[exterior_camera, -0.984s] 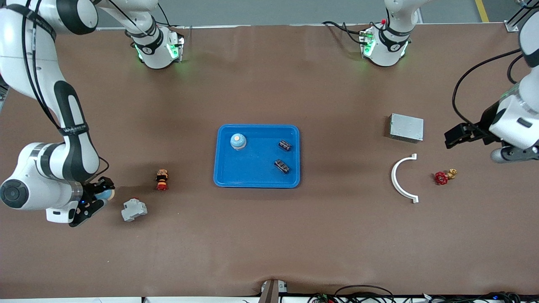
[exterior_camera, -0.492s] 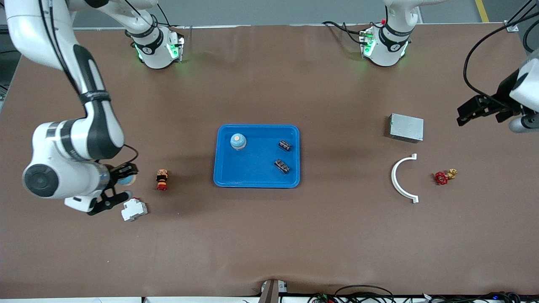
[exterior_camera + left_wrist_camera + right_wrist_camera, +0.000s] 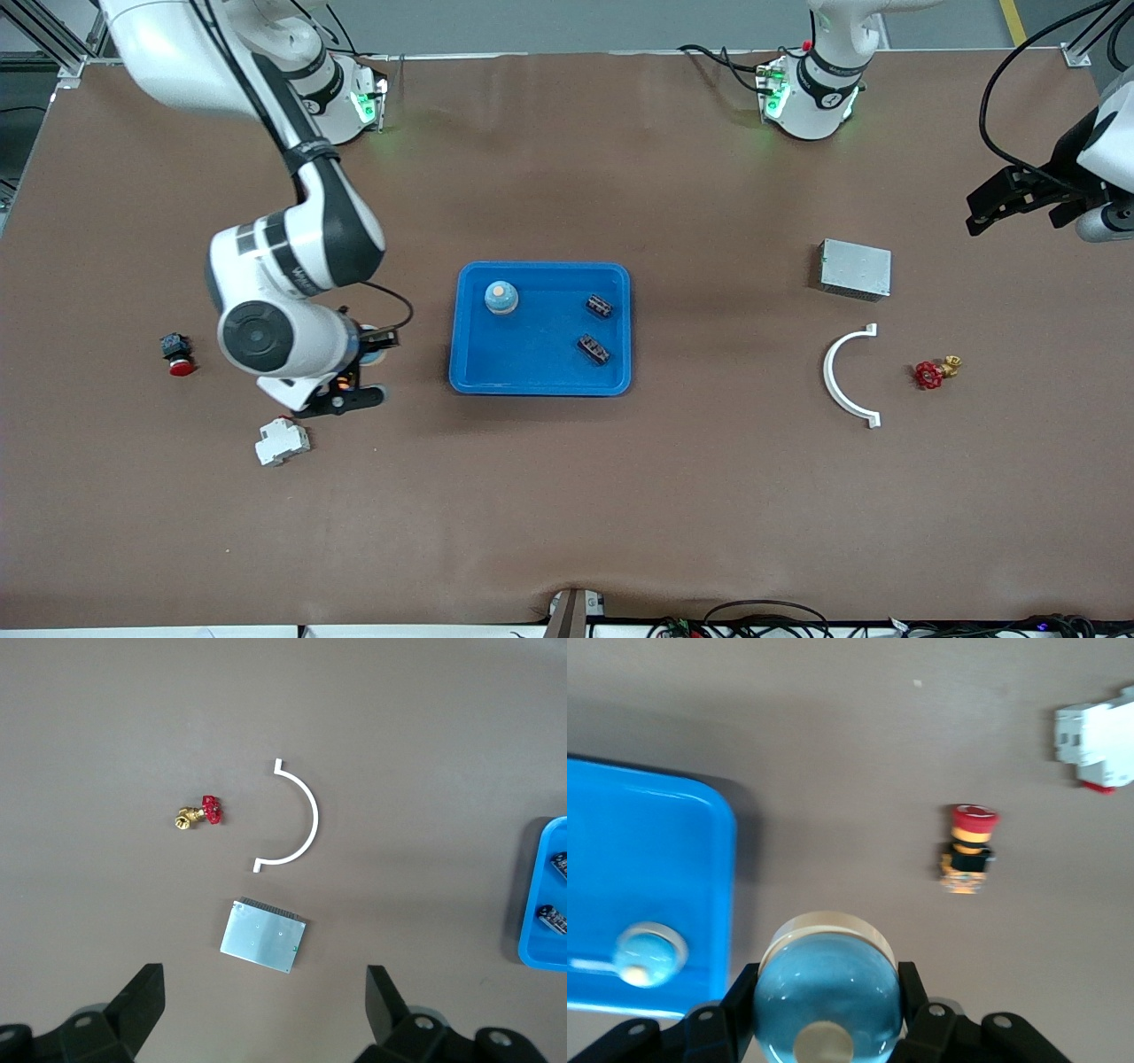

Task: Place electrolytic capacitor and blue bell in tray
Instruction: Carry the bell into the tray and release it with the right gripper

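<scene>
my right claw [image 3: 824, 1028] clamped on round glossy blue bell [image 3: 827, 992], up over brown desk [image 3: 567, 496] beside tray | my left claw [image 3: 264, 1010] spread wide, empty, waiting over left-arm end | shallow bright-blue plastic tray [image 3: 540, 383]: one blue bell [image 3: 501, 298], two small dark electrolytic capacitors [image 3: 600, 306]

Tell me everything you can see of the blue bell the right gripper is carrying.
The blue bell is a glossy, light-blue dome with a pale rim at its base and a small cream button on top. It looks like clear glass or plastic. The right gripper is shut on it, one black finger pressed to each side, holding it up over the brown table, short of the tray. Nothing else touches it.
</scene>
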You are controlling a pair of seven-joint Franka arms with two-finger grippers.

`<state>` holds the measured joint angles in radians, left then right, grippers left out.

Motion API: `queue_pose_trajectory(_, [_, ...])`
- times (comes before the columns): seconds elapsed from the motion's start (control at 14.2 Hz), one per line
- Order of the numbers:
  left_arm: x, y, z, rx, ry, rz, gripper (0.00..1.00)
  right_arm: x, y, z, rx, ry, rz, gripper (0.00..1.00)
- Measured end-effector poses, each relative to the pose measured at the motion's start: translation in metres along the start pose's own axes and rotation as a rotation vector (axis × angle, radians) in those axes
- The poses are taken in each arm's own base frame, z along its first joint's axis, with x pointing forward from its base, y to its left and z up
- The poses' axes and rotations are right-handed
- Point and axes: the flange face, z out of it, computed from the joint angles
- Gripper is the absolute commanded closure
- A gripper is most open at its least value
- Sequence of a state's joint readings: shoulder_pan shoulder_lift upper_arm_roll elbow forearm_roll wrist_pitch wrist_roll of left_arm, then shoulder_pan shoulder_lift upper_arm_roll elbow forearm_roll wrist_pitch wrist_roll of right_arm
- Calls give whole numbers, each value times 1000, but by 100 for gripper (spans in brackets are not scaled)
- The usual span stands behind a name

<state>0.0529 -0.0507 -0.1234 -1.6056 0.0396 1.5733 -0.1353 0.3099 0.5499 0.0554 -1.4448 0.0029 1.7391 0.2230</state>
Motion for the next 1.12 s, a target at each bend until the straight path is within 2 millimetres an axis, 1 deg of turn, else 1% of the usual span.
queue_pose_trajectory(0.14, [0, 1, 1, 0, -1, 7, 0, -2, -29, 7, 15, 36, 48, 86])
queue_pose_trajectory(0.42, [0, 1, 2, 0, -4, 31, 0, -3, -75, 31, 60, 63, 107, 85])
queue_pose_trajectory(0.63, [0, 0, 4, 1, -7, 49, 0, -2, -111, 61, 59, 73, 128, 85])
queue_pose_trajectory(0.7, [0, 0, 4, 1, -8, 53, 0, -2, -119, 71, 57, 73, 126, 85])
queue_pose_trajectory(0.77, [0, 0, 4, 1, -8, 54, 0, -1, -123, 79, 55, 72, 126, 83])
queue_pose_trajectory(1.12, [0, -1, 5, 1, -10, 53, 0, 7, -120, 109, 44, 51, 139, 82])
